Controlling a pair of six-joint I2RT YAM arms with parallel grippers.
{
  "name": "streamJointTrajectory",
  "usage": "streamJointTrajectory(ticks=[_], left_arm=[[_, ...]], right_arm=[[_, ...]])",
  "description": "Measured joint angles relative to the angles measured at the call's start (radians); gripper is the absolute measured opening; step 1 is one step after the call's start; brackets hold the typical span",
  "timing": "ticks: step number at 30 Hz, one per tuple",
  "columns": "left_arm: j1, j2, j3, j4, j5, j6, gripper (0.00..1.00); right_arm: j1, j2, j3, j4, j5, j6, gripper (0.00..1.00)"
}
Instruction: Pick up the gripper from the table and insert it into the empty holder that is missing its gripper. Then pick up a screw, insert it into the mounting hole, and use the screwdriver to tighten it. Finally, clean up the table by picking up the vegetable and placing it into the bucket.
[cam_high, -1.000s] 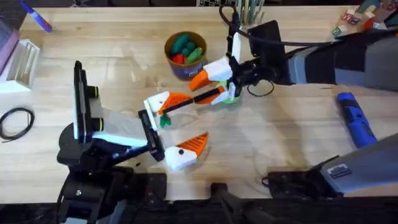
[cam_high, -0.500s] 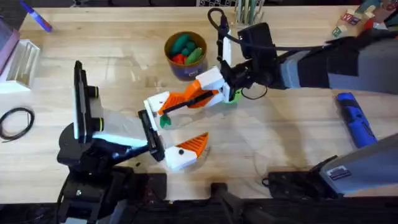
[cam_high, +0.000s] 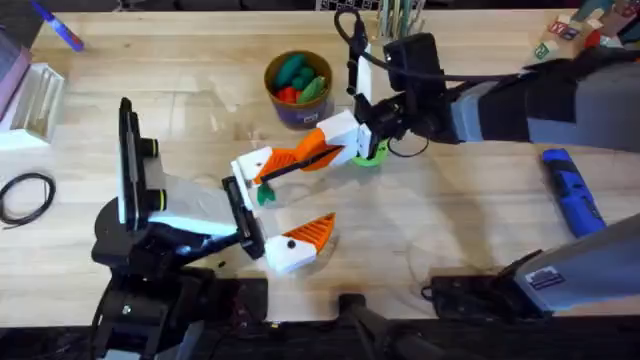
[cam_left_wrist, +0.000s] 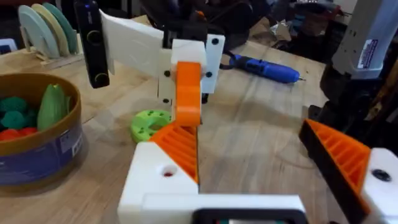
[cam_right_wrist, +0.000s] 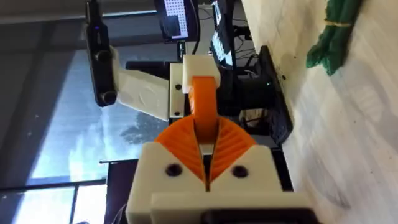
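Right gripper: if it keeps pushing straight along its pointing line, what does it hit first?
The right gripper is closed and aimed at the orange finger on the left gripper; likely met first, though depth is unclear.

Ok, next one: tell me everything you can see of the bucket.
The bucket is a small round tub with a dark-blue wall, a white printed label and a tan rim, plastic or card by its look. It stands upright on the wooden table, toward the far middle. Inside lie teal, light-green and red toy pieces. A lime-green disc lies on the table near it, apart.
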Motion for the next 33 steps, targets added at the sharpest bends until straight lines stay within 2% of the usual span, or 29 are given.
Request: streamJointTrajectory(ticks=[5, 13, 16, 20, 28, 32, 33], left_arm=[[0.002, 0.0, 0.0, 0.002, -0.014, 0.014, 0.986], [0.005, 0.0, 0.0, 0.002, -0.023, 0.013, 0.986], [0.005, 0.0, 0.0, 0.003, -0.025, 0.014, 0.987], [0.003, 0.0, 0.0, 0.002, -0.015, 0.014, 0.986], [0.002, 0.0, 0.0, 0.002, -0.007, 0.014, 0.986], [0.002, 0.0, 0.0, 0.001, -0.006, 0.013, 0.986], [0.002, 0.0, 0.0, 0.001, -0.006, 0.014, 0.986]], right_arm=[[0.024, 0.0, -0.001, 0.092, 0.023, 0.058, 0.011], [0.028, 0.0, -0.001, 0.105, 0.043, 0.1, 0.01], [0.028, 0.0, -0.001, 0.105, 0.043, 0.106, 0.043], [0.038, 0.0, -0.001, 0.11, 0.047, 0.109, 0.294], [0.048, 0.0, -0.001, 0.112, 0.045, 0.101, 0.584], [0.039, 0.0, -0.001, 0.114, 0.046, 0.084, 0.864], [0.034, 0.0, -0.001, 0.114, 0.048, 0.078, 0.88]])
